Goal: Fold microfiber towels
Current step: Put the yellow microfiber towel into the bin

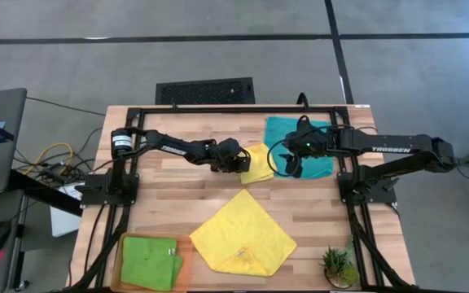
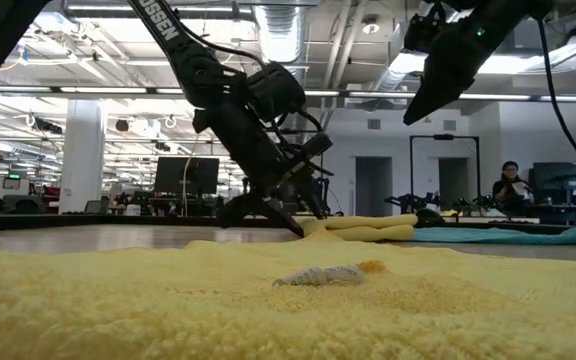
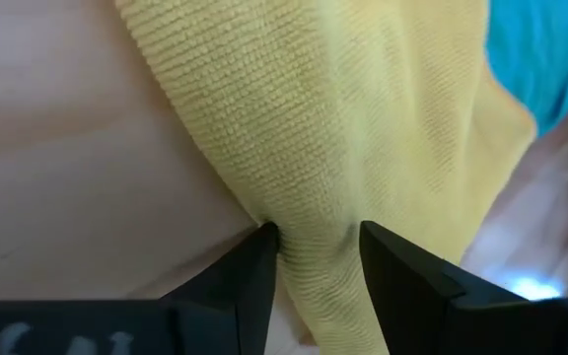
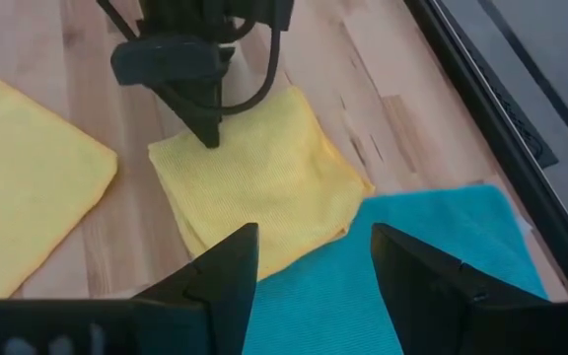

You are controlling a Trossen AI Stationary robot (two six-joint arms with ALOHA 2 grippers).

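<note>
A small folded yellow towel (image 1: pixel 259 166) lies on the wooden table, its right edge over a teal towel (image 1: pixel 306 137). My left gripper (image 1: pixel 240 160) is part open around the folded yellow towel's left edge. My right gripper (image 1: pixel 288 160) hovers open and empty above the teal towel (image 4: pixel 422 266), right of the yellow one (image 4: pixel 254 187). A larger yellow towel (image 1: pixel 243 233) lies spread like a diamond near the front. A lime green towel (image 1: pixel 148 260) lies folded on the orange tray. My left gripper has a bunched ridge of the yellow towel (image 3: pixel 316 258) between its two parted fingers, at the towel's left edge (image 4: pixel 197 150). The fingers slant down from the table's left. The towel lies on the table and reaches away from the fingers toward the teal one.
The orange tray (image 1: pixel 187 267) sits at the front left. A small potted plant (image 1: pixel 338 264) stands at the front right. Black frame rails (image 1: pixel 218 109) run along the table's far and side edges. A person sits in the room behind (image 2: pixel 511 185).
</note>
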